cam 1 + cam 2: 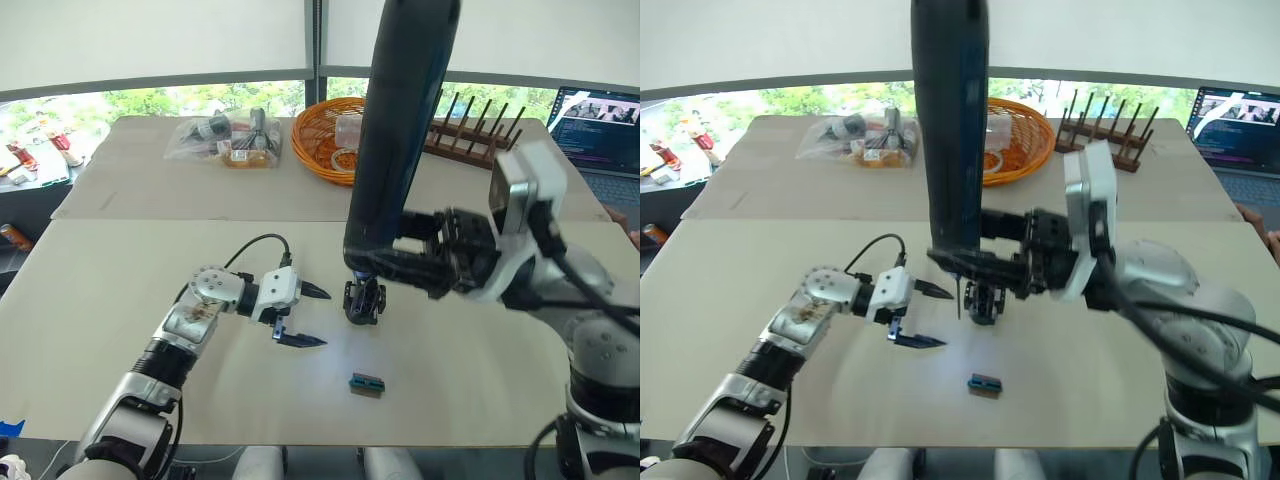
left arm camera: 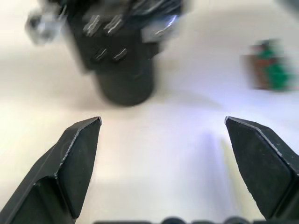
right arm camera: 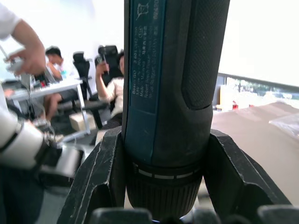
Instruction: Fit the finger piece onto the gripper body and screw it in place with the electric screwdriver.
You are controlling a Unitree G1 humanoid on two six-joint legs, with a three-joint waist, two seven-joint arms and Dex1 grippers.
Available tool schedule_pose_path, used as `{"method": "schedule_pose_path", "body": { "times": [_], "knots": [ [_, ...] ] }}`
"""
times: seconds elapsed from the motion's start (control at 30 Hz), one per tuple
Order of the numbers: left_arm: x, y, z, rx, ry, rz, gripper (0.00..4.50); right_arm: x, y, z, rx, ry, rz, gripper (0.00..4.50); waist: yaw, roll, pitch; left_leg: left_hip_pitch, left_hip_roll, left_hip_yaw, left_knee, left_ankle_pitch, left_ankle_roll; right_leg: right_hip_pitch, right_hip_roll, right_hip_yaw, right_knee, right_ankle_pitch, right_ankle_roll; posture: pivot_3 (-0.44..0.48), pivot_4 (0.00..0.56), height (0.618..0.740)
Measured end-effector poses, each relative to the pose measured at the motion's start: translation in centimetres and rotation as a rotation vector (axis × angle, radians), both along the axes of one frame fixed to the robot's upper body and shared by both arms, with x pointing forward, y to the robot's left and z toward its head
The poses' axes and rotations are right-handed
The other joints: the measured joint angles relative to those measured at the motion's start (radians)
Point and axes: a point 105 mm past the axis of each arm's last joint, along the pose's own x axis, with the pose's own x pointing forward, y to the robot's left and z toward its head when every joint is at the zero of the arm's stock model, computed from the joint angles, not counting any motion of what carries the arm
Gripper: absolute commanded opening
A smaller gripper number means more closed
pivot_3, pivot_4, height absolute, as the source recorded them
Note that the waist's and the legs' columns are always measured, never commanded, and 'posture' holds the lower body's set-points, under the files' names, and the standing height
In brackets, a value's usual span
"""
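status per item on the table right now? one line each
electric screwdriver: upright, clamped in right tool, bit high above table
gripper body: standing on table, unheld
left tool: open, empty, beside gripper body
green-and-black block: lying flat on table, untouched

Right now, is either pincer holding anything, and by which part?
The right pincer grips the electric screwdriver upright around its lower barrel, just above the collar. The left pincer is open and holds nothing.
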Motion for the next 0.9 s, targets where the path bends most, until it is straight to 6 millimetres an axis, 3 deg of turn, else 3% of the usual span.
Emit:
{"method": "schedule_pose_path", "body": {
  "times": [0.1,0.33,0.9],
  "knots": [
    [-2.0,-0.7,0.8,-0.030,0.004,-0.108,4.50,-1.2,0.1,-2.3,-0.042,-0.001,0.009,1.93,0.009,0.000,0.000,-0.003,0.000,0.000,0.001,0.000,0.000,-0.002,0.000,0.000,-0.001,0.000,0.000,0.000,0.150,0.740],
    [-4.2,-1.7,-1.2,-0.001,0.070,-0.199,4.50,-1.3,-0.6,-4.9,-0.064,-0.050,-0.079,1.93,0.002,0.000,0.000,0.000,0.000,0.000,0.001,0.000,0.000,-0.001,0.001,0.001,0.002,0.000,0.000,0.000,0.150,0.740],
    [-4.5,-2.2,-2.0,0.034,0.058,-0.243,4.50,-2.0,-0.8,-7.0,-0.072,-0.018,-0.128,1.93,0.005,0.000,0.000,0.000,0.000,0.000,0.002,0.000,0.000,0.000,0.001,0.001,0.001,0.000,0.000,0.000,0.150,0.740]
  ]
}}
